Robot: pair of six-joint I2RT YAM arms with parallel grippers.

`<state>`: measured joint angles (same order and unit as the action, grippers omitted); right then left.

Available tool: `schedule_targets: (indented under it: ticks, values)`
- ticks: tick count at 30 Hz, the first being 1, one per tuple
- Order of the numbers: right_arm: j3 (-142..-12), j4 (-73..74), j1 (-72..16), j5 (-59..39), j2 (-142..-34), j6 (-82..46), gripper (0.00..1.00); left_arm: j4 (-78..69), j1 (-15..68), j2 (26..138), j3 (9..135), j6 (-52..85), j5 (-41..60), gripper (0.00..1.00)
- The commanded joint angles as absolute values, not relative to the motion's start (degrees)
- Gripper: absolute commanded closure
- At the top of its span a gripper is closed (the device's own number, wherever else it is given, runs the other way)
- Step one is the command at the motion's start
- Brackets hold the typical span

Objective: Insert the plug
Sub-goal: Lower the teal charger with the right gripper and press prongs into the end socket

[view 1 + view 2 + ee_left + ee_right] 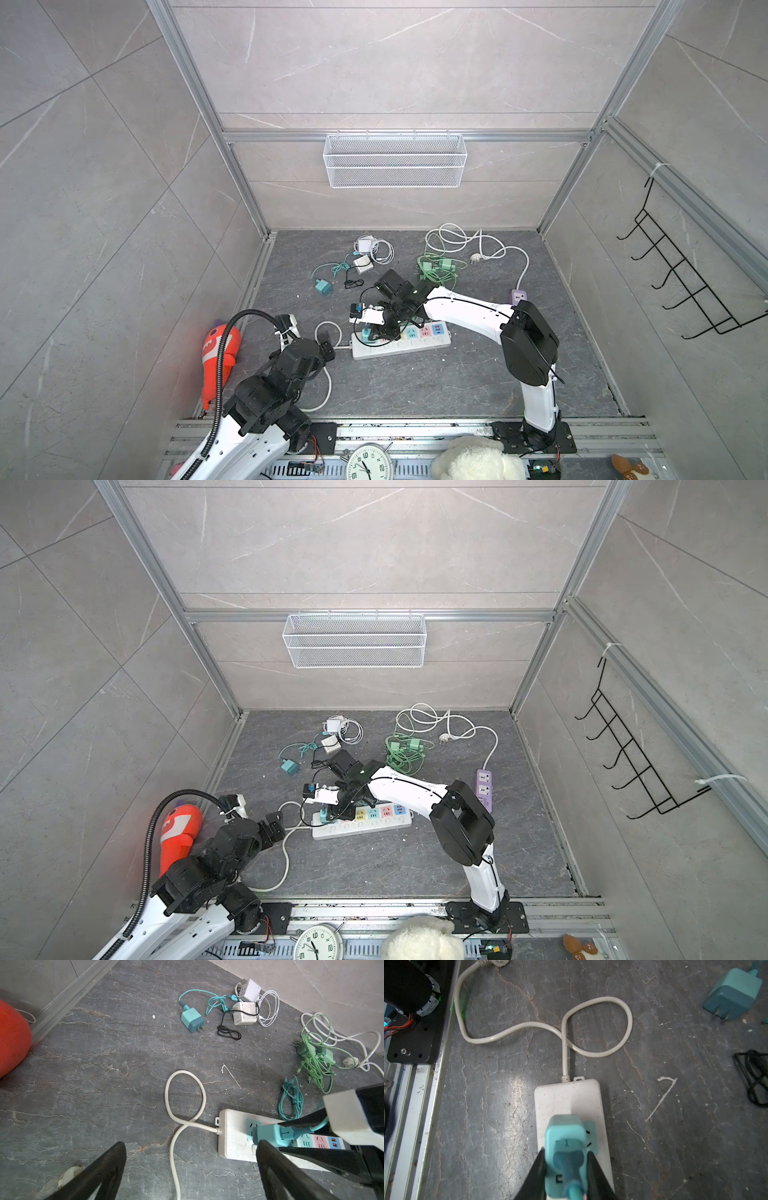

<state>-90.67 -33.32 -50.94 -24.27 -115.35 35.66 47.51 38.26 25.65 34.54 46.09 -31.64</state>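
We found the right gripper (566,1154) clamped on the teal plug (564,1132), one black finger (536,1169) pressed to each side of its body and its teal cable running back between them. The plug sat on the power strip (566,1097), over the teal socket at the end where the strip's white cord (565,1059) comes out. Two of that socket's slots showed beside the plug, and we could not tell whether the prongs were seated. The strip lay flat on the dark floor (415,386) in front of both arms. The left gripper (191,1146) hung near that same end, above the looped cord, with its jaws spread wide and nothing between them. A second teal charger (192,1020) lay well apart, nearer the back wall, beside two white chargers (245,1013).
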Motion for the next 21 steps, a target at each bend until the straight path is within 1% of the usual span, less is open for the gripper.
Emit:
schedule_targets:
  ticks: [1,21]
  values:
    - [-91.81,-35.21,-51.0,-24.68,-116.5,37.09,0.95,48.7,38.16,24.77,34.87,46.69,-33.9,0.0]
    - [-90.34,-35.63,-49.21,-25.49,-116.69,39.02,0.95,47.99,38.19,24.66,33.62,47.89,-34.27,0.0]
